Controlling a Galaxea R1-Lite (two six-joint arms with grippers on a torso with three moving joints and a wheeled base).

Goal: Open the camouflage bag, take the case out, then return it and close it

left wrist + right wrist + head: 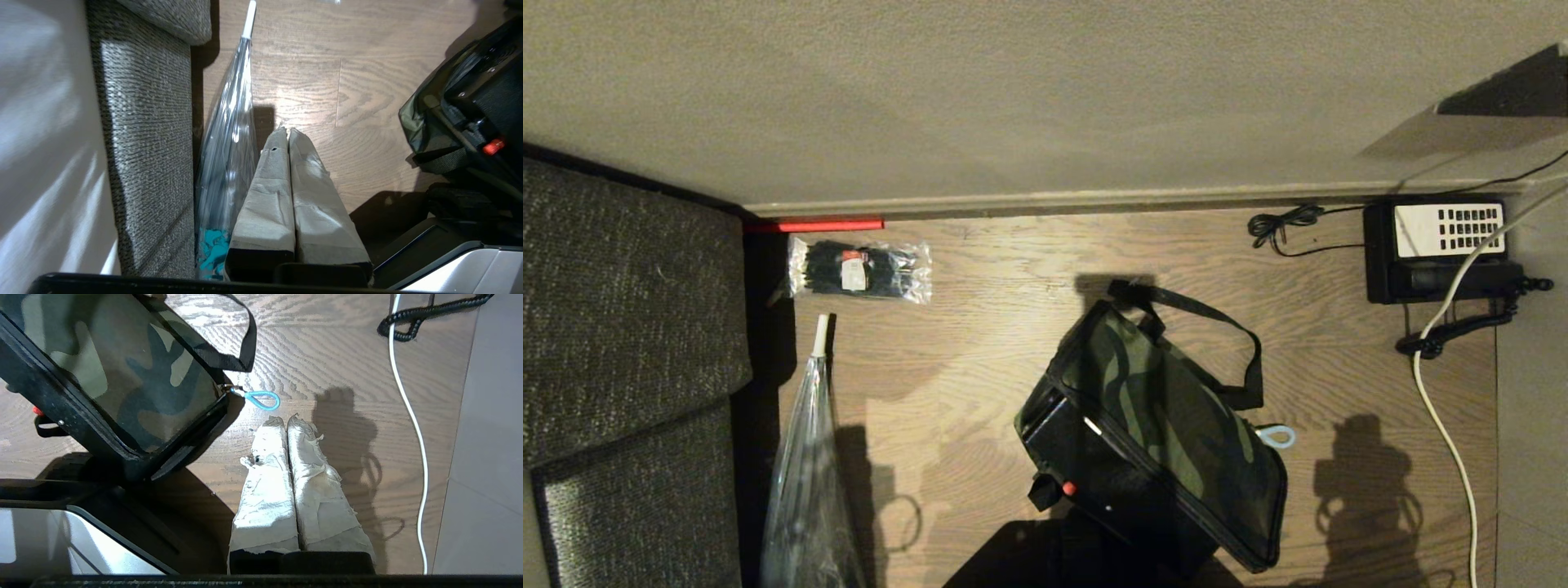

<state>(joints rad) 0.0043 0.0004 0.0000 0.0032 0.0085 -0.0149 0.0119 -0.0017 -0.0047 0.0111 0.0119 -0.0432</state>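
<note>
Camouflage bag (1176,408) lies open in the lower middle of the head view, tilted on a wooden floor (980,327), its black strap (1217,327) looping toward the upper right of the bag and a small blue zipper pull (1278,435) sticking out at its right edge. A clear packet of black cable ties (858,269) sits at the upper left, a black desk phone (1441,249) at the upper right with a white cable (1445,408) trailing down the right side, and a clear folded umbrella (809,474) lies along the left beside a grey cushion (629,327). Neither arm shows in this view, only shadows.

In the left wrist view, the left pincer (284,131) hangs clenched and empty in the centre of the frame, over bare floor, with the umbrella just beside it and a corner of the bag at the right edge.

In the right wrist view, the right pincer (284,420) is also clenched and empty, its wrapped tips near the blue pull but apart from it (the bag fills the upper left).

The bag appears opened already. To remove the case well, I judge the right pincer should release first, nip the case squarely, and draw it out of the bag, while the left steadies the bag so it does not slide.
</note>
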